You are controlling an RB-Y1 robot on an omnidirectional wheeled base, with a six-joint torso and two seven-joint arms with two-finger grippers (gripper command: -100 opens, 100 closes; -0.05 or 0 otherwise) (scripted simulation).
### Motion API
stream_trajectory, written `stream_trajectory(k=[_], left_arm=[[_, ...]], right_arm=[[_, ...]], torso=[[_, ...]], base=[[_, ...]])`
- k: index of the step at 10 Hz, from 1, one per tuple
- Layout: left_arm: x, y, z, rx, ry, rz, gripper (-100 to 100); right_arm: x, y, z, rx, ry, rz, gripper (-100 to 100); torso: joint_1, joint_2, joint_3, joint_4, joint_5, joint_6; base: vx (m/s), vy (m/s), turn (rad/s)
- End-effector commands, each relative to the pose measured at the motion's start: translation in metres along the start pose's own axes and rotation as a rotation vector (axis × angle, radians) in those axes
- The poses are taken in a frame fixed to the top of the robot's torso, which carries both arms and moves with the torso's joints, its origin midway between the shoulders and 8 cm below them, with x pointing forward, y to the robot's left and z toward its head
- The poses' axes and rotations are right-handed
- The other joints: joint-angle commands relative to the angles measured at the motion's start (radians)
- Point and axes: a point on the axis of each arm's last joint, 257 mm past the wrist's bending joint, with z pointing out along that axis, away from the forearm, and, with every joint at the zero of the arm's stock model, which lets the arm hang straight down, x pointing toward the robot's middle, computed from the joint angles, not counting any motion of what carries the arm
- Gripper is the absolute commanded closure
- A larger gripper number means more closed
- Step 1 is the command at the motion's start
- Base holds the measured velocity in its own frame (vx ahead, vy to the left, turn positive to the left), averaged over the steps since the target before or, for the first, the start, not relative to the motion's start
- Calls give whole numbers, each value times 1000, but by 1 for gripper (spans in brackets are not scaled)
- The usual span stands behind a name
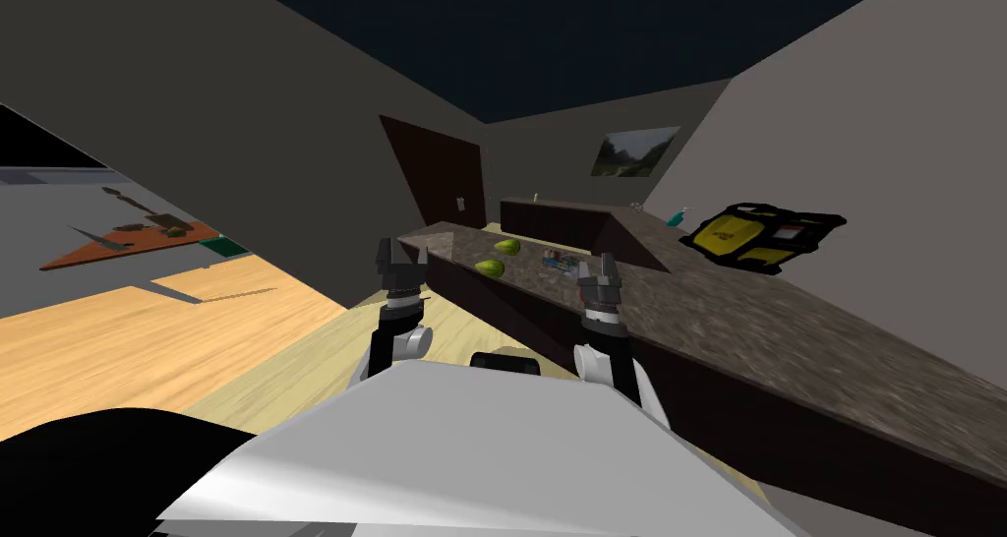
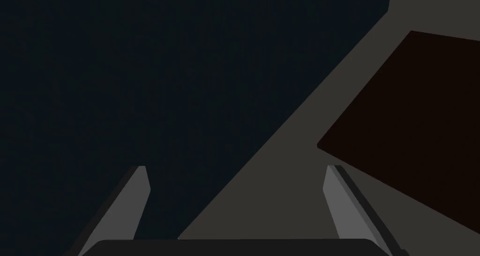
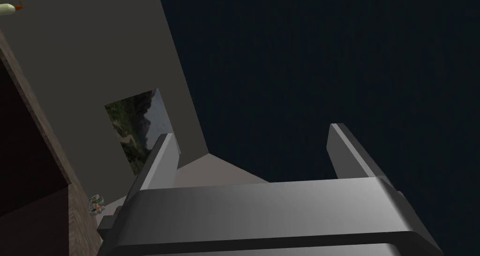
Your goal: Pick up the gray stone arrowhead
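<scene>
Alongside a long counter with a mottled brown top (image 1: 767, 334), left gripper (image 1: 400, 251) held up with fingers spread apart, right gripper (image 1: 600, 264) same deal, two green rounded fruits (image 1: 490, 267) farther along it, gray arrowhead honestly can't be made out.
</scene>
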Motion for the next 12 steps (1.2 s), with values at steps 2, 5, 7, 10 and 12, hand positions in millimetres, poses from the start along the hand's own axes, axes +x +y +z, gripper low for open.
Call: stream_trajectory(k=[2,5,7,10,12], left_arm=[[0,0,0,0,0,0,0],[0,0,0,0,0,0,0],[0,0,0,0,0,0,0],[0,0,0,0,0,0,0],[0,0,0,0,0,0,0]], right_arm=[[-1,-12,-8,33,50,-58,-100],[-10,-38,-25,101,125,-174,-100],[-23,-59,-41,155,175,-272,-100],[-42,-79,-59,214,245,-391,-100],[-53,-89,-69,245,282,-453,-100]], torso=[[0,-1,0,0,0,0],[3,-4,-2,-1,1,0],[3,-5,-3,-1,1,0],[3,-5,-3,-1,1,0],[4,-7,-4,-2,1,0]], base=[[24,17,99],[60,47,205],[85,57,268],[75,53,198],[104,58,208]])
